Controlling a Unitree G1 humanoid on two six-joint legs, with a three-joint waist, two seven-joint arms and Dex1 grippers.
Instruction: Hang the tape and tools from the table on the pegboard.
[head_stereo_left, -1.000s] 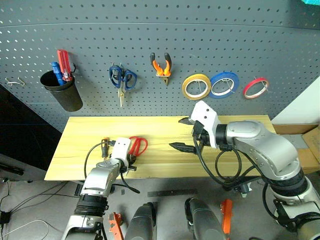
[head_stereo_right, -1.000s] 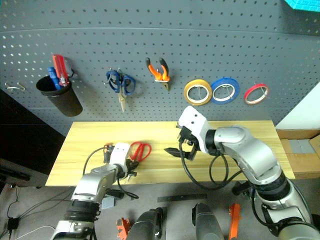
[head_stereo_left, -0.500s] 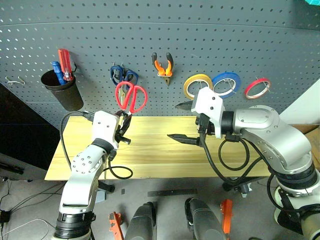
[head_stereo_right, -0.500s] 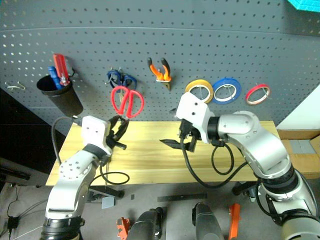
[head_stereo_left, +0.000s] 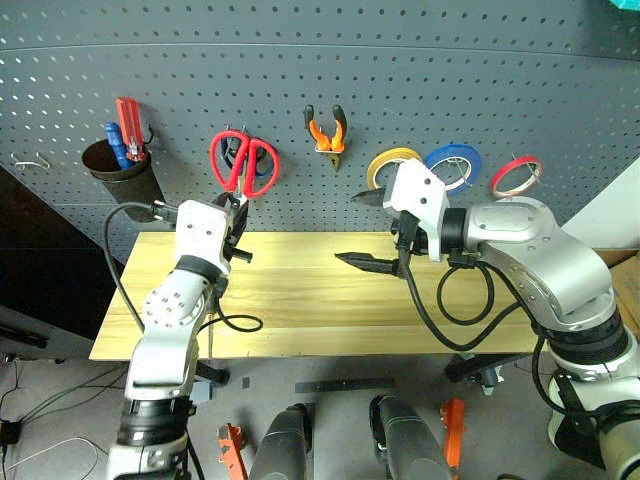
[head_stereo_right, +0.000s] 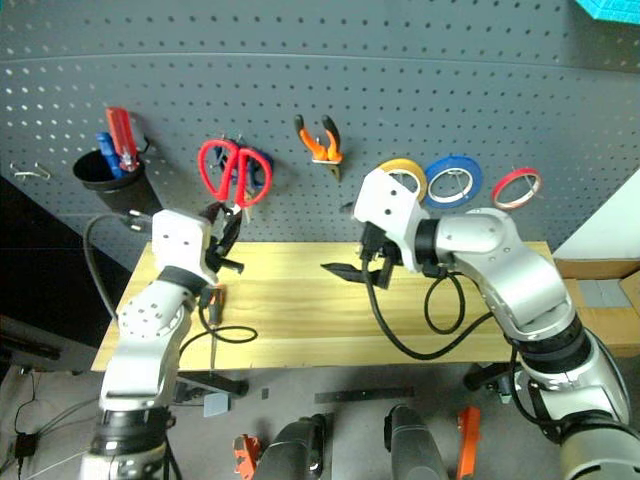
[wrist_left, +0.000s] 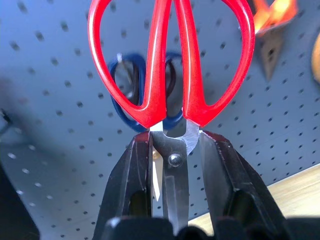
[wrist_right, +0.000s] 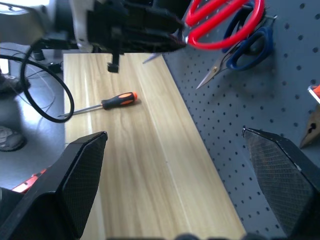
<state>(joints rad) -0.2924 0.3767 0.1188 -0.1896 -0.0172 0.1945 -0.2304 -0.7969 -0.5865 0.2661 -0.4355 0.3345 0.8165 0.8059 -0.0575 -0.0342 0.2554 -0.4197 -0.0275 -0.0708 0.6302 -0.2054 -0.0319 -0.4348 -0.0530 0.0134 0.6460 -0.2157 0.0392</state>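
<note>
No writing or brand can be read on anything. The left gripper (wrist_left: 175, 160) has its jaws clamped on the blades of the red-handled scissors (head_stereo_left: 242, 162), handles up against the pegboard (head_stereo_left: 400, 70) over the blue-handled scissors (wrist_left: 127, 82). The right gripper (head_stereo_left: 372, 232) holds its jaws wide and empty above the worktop (head_stereo_left: 300, 300), where the orange-and-black screwdriver (wrist_right: 102, 104) lies below the left jaws.

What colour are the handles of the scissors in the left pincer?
Red; the scissors show best in the left wrist view.

The scissors (head_stereo_left: 243, 163) sit before the pegboard (head_stereo_left: 400, 60), the screwdriver (wrist_right: 100, 104) on the table (head_stereo_left: 300, 300)
</note>
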